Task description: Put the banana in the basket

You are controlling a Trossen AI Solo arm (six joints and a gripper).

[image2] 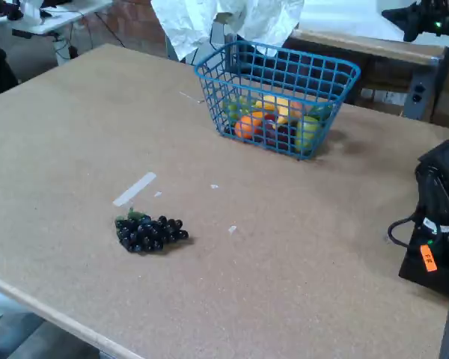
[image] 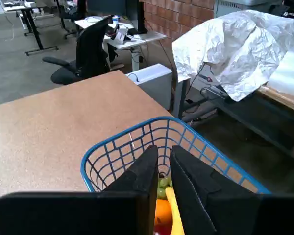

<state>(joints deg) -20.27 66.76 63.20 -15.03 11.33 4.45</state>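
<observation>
The yellow banana (image2: 281,109) lies inside the blue wire basket (image2: 209,88) at the far side of the table, among orange, green and red fruits. In the wrist view a strip of the banana (image: 172,213) shows through the slit between my black fingers, down in the basket (image: 112,147). My gripper (image: 163,149) hangs on the near side of the basket's rim. Its fingers are drawn nearly together with only a narrow slit and nothing held between them. The fixed view shows the fingers at the top right.
A dark grape bunch (image2: 150,232) lies on the brown table (image2: 75,134) with a strip of tape (image2: 134,188) beside it. Black arm hardware with cables (image2: 438,217) stands at the right edge. Crumpled white sheeting (image: 240,49) covers a bench behind the basket.
</observation>
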